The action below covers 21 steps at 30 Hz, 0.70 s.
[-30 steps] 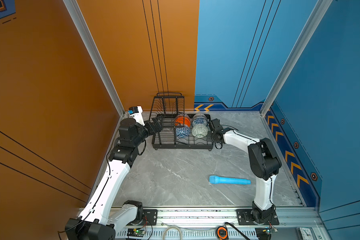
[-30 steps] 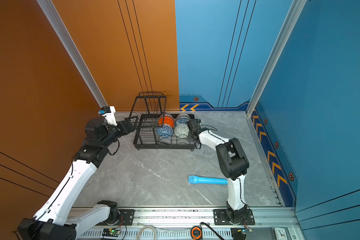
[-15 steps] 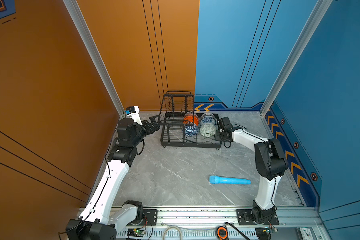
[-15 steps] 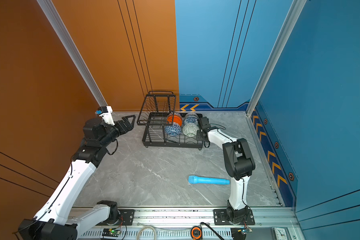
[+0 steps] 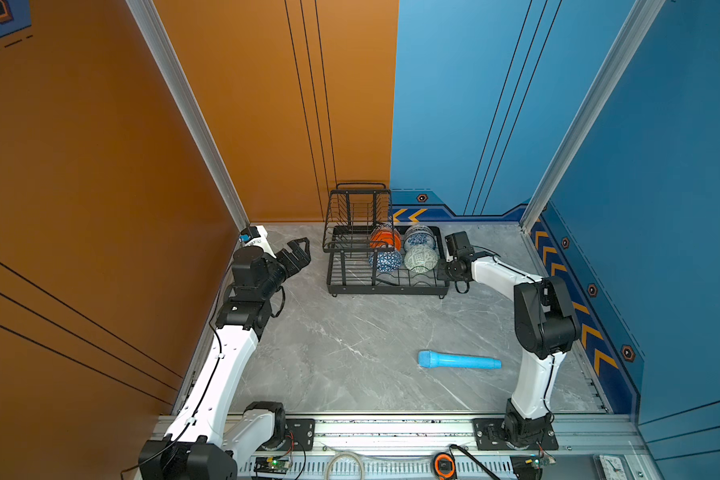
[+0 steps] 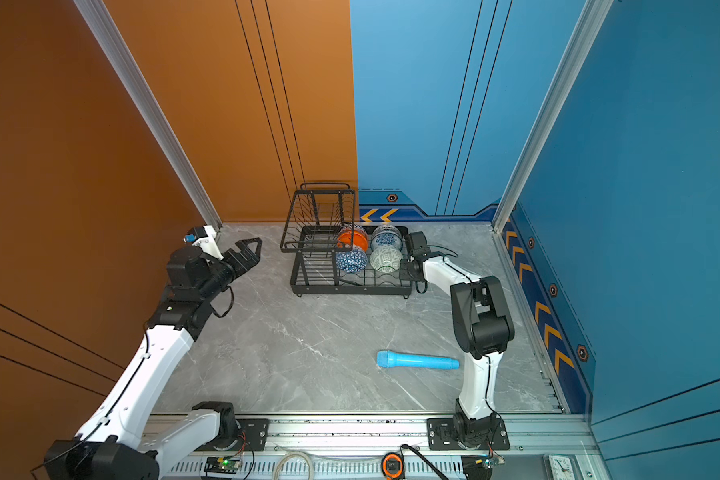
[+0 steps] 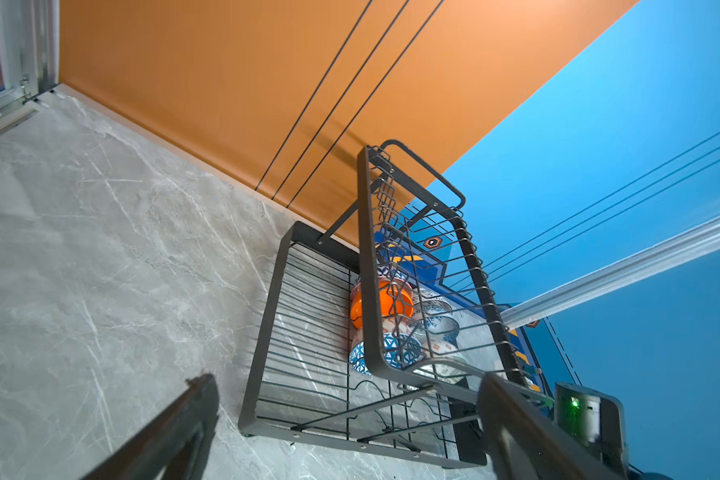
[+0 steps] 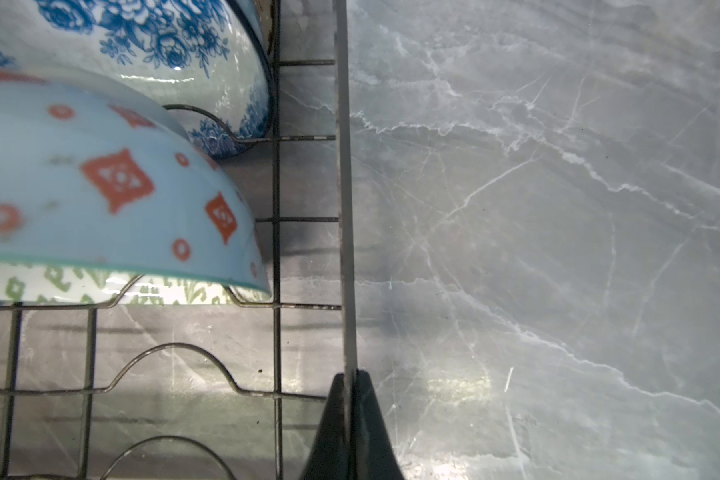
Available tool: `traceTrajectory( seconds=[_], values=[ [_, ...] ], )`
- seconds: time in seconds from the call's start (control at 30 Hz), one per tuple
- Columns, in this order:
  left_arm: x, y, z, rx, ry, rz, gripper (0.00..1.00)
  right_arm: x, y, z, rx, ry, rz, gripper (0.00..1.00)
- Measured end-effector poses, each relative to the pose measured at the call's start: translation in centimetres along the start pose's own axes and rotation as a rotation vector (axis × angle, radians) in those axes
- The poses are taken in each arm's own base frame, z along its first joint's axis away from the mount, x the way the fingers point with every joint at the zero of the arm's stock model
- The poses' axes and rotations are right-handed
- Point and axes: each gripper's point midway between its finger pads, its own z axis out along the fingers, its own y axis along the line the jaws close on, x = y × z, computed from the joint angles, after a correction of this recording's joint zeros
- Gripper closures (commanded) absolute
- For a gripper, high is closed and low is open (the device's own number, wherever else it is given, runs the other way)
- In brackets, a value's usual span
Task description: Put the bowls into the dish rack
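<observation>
1. Bowls (image 5: 391, 262) stand on edge in the dish rack (image 5: 387, 289) at the far end of the table (image 5: 350, 353). Nearest to us, the light blue cylinder (image 5: 458, 360) lies on its side exactly where it lay a second ago.
2. Further in on the left, the left gripper (image 5: 301, 249) hangs with its jaws spread wide and nothing between them. A second ago it was at the rack's left end; now bare table separates the two.
3. On the right, the right gripper (image 8: 352, 386) is pressed together on the rack's right-hand rim. In the right wrist view we see its fingers (image 8: 375, 436) pinching that flat bar.
4. Since a second ago the rack has slid rightward across the table, and the right arm's elbow has swung right with it.
5. In the lower tray the blue triangle bowl (image 5: 385, 261) stands before the plain orange bowl (image 5: 385, 239), and beside them the pale green bowl (image 5: 420, 257) stands before the white-blue floral bowl (image 5: 420, 239). The right wrist view shows the pale green bowl's orange-diamond outside. All keep their slots.
6. Furthest back, the raised basket (image 5: 356, 216) stands over the rack's left part, where the orange wall (image 5: 267, 124) meets the blue wall (image 5: 454, 124).
</observation>
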Motion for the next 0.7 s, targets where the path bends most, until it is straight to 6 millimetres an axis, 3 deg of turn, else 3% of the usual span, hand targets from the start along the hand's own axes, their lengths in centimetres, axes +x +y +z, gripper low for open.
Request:
traceTrajectory(
  seconds=[0.2, 0.4, 0.5, 0.63, 0.7],
  values=[
    [-0.7, 1.4, 0.3, -0.053, -0.030, -0.020, 0.02, -2.0, -0.1, -1.8, -0.054, -0.054, 0.064, 0.67],
    [-0.4, 4.3, 0.9, -0.157, -0.057, -0.040, 0.02, -5.9, -0.6, -6.7, -0.111, -0.188, 0.136, 0.43],
    [0.1, 6.0, 1.3, -0.216, -0.073, -0.030, 0.02, -7.3, -0.8, -9.2, -0.139, -0.248, 0.158, 0.26],
    [0.8, 8.6, 1.3, -0.323, -0.106, 0.041, 0.02, -7.4, -2.0, -12.3, -0.144, -0.305, 0.191, 0.00],
    [1.4, 9.9, 1.2, -0.376, -0.124, 0.093, 0.02, -7.0, -3.0, -13.5, -0.123, -0.327, 0.204, 0.00]
  ],
)
